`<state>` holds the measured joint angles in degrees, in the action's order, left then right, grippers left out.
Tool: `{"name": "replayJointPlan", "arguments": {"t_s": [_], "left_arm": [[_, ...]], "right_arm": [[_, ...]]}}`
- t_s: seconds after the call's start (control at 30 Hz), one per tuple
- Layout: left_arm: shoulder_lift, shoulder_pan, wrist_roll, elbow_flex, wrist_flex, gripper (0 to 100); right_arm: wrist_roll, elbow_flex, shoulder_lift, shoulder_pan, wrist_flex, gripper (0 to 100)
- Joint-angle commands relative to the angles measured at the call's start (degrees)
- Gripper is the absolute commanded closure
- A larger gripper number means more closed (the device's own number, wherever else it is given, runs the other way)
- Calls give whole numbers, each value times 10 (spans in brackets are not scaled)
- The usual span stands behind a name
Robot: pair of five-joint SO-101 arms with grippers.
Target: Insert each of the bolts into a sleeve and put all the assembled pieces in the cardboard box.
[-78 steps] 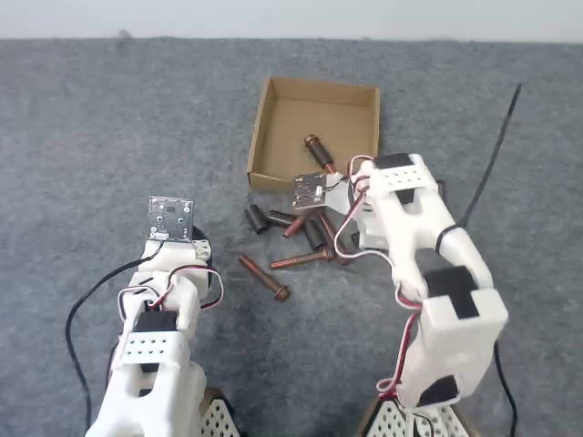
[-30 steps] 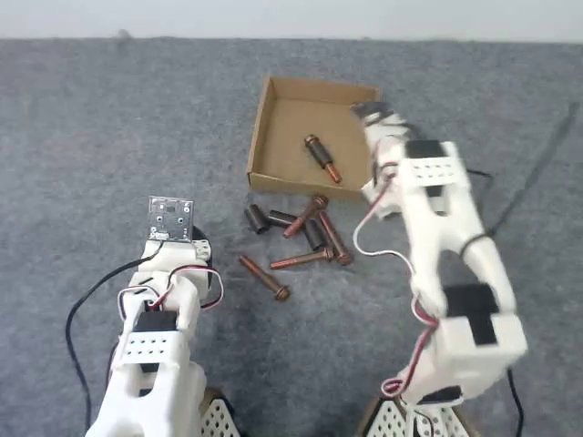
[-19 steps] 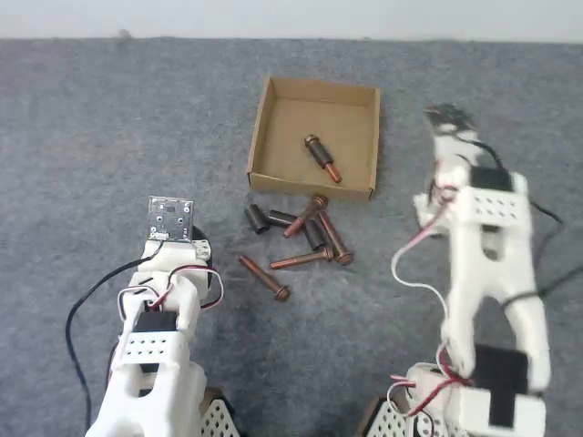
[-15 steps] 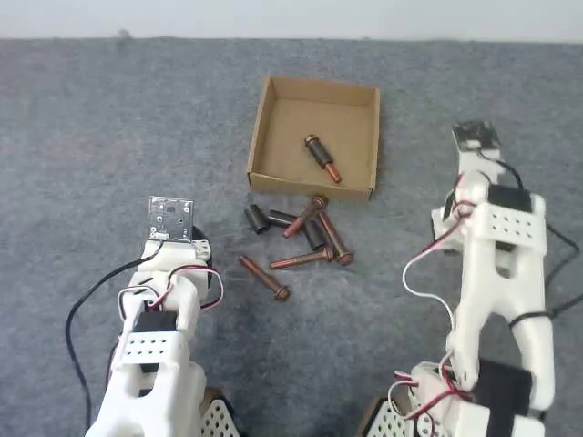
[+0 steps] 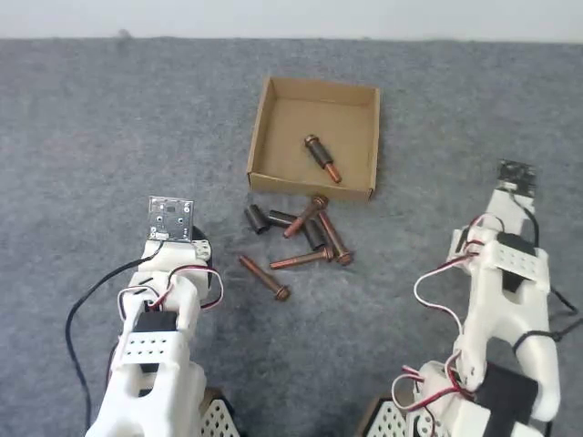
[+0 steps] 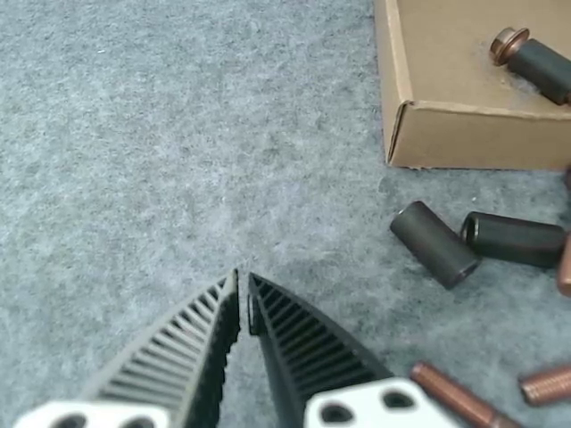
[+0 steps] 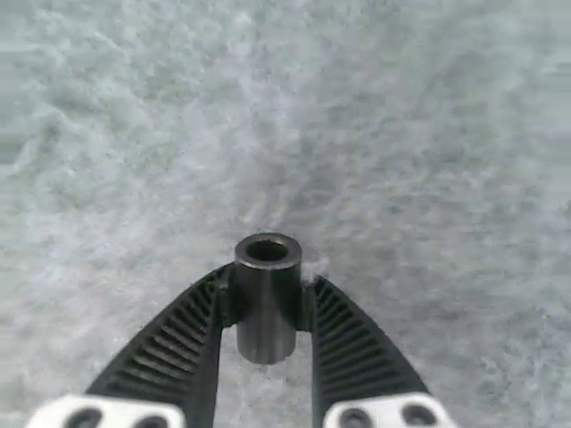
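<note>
currently right gripper (image 7: 266,287) clamps an upright dark sleeve (image 7: 268,314) mid-body, arm far right in the overhead frame; likely rigid, light, slippery. left gripper (image 6: 243,285) nearly closed, empty. bolts (image 5: 301,261) frame centre, below box (image 5: 257,137).

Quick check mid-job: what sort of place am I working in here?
Probably a lab or workshop bench set up for a small assembly exercise: two white arms side by side on a grey mat, with a cardboard box and loose bolts and sleeves laid out.
</note>
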<state>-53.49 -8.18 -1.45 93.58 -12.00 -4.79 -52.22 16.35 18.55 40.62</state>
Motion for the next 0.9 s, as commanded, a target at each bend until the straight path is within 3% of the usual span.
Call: {"name": "replayJointPlan", "arguments": {"t_s": [0.0,0.17,0.33,0.5,0.87], "left_arm": [[-9,2,-6,-58,-62,988],[25,42,-6,-211,-285,988],[123,75,-50,-381,-411,988],[237,106,-115,-501,-436,988],[501,201,-120,-712,-487,988]], "right_arm": [[7,2,32,16,-14,992],[6,17,-7,14,-16,992],[6,43,-46,16,-13,992],[6,48,-55,14,-13,992],[6,49,-58,13,-18,992]]}}
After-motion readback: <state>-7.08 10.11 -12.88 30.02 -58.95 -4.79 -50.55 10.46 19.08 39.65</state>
